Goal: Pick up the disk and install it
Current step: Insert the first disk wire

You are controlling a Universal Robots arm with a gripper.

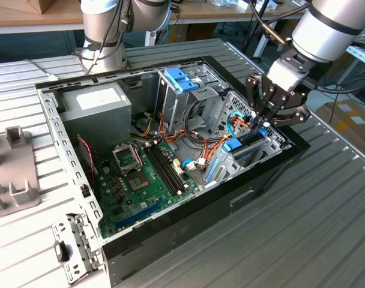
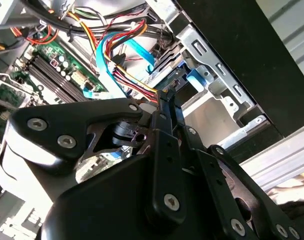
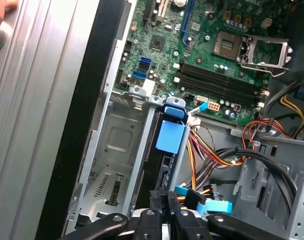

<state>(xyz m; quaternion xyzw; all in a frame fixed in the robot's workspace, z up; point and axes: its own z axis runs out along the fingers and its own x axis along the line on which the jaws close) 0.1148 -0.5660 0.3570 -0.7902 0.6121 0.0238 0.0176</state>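
my end effector [image 1: 260, 122] hangs over the drive cage [image 1: 263, 141] at the exterior view's right of the open computer case [image 1: 170, 228] on the tabletop [image 1: 302, 228]. fingers [image 3: 159, 200] are together, pinched on the disk's [image 3: 164, 150] edge. the disk stands on edge in a cage slot, blue tab [image 3: 170, 136] facing the motherboard [image 1: 143, 180]. the neighbouring slot [image 3: 112, 165] is bare metal.

Open computer case [image 1: 170, 240] lies flat on the table [image 1: 302, 228], motherboard [image 1: 140, 180] on its floor, power supply box [image 1: 95, 105] at the far corner, and the disk [image 3: 164, 165] stands on edge in the drive bay [image 3: 112, 150] along the exterior view's right wall, gripper [image 1: 259, 123] right over it
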